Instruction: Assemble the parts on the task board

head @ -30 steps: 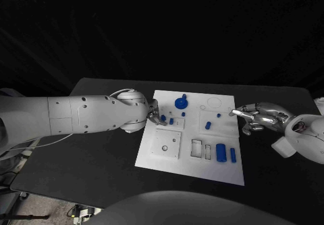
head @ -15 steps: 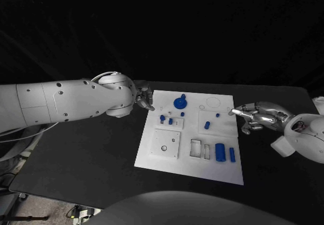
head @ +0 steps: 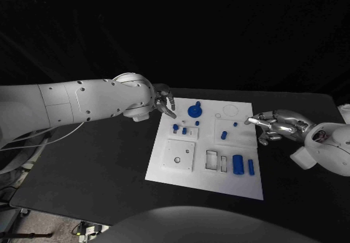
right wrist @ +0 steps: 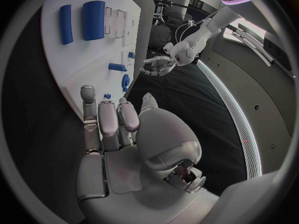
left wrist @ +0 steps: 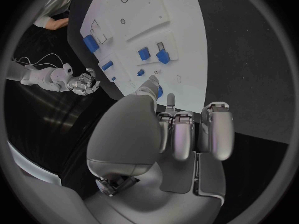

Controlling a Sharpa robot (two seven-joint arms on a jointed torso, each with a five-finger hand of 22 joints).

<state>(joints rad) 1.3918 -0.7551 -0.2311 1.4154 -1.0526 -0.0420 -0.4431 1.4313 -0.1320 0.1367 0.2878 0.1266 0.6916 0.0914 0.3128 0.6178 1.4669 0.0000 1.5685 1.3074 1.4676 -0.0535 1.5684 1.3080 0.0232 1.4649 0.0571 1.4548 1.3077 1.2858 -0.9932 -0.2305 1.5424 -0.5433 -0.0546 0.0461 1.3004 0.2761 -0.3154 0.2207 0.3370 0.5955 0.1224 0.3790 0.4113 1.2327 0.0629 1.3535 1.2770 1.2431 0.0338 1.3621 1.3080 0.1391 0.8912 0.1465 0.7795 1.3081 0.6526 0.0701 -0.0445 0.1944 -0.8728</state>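
Both hands empty | left hand (head: 165,106) fingers (head: 172,109) beside task board (head: 197,174) far-left corner

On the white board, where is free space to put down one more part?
The task board is bare along its near edge, below the square plate and the large blue cylinder. The far half, around the blue knob, is crowded.

Left arm: we saw it reach in, bent at the wrist.
Left hand (head: 165,106): held nothing; its fingers (left wrist: 184,134) curled loosely downward, close together.
Right arm: came in low.
Right hand (head: 277,126): empty, fingers (right wrist: 107,122) half curled and side by side.
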